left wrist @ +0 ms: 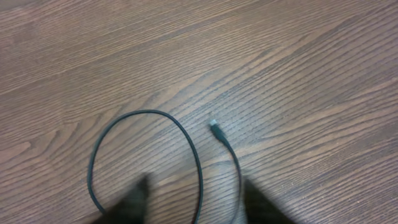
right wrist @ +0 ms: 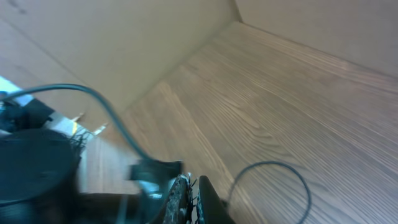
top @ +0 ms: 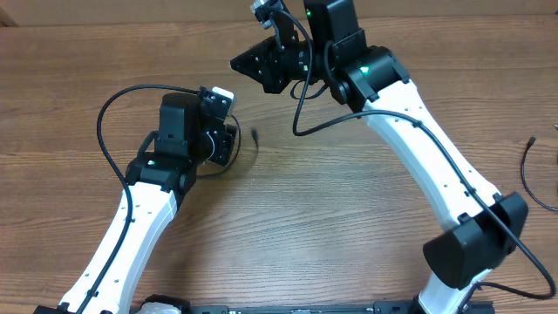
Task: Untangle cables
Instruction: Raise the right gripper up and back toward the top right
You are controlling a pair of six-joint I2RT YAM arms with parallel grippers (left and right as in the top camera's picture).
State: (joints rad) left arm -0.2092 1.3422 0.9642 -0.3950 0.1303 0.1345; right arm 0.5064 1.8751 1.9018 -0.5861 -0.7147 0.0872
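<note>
Wooden surface [top: 349, 227] carries everything. Nearest the robot's base, the left tool [left wrist: 200, 202] points down with its blurred fingers [left wrist: 140, 199] partly apart. One finger stands on each side of two strands of a thin black cable [left wrist: 143, 113], and neither clearly touches it. That cable lies flat in a loop ahead of the fingers, its plug tip [left wrist: 214, 125] free just beside the loop. A second cable [top: 524, 166] lies well apart at the right edge. Farthest off, the right tool [top: 248, 63] is raised and closed; whether it pinches anything cannot be told.
</note>
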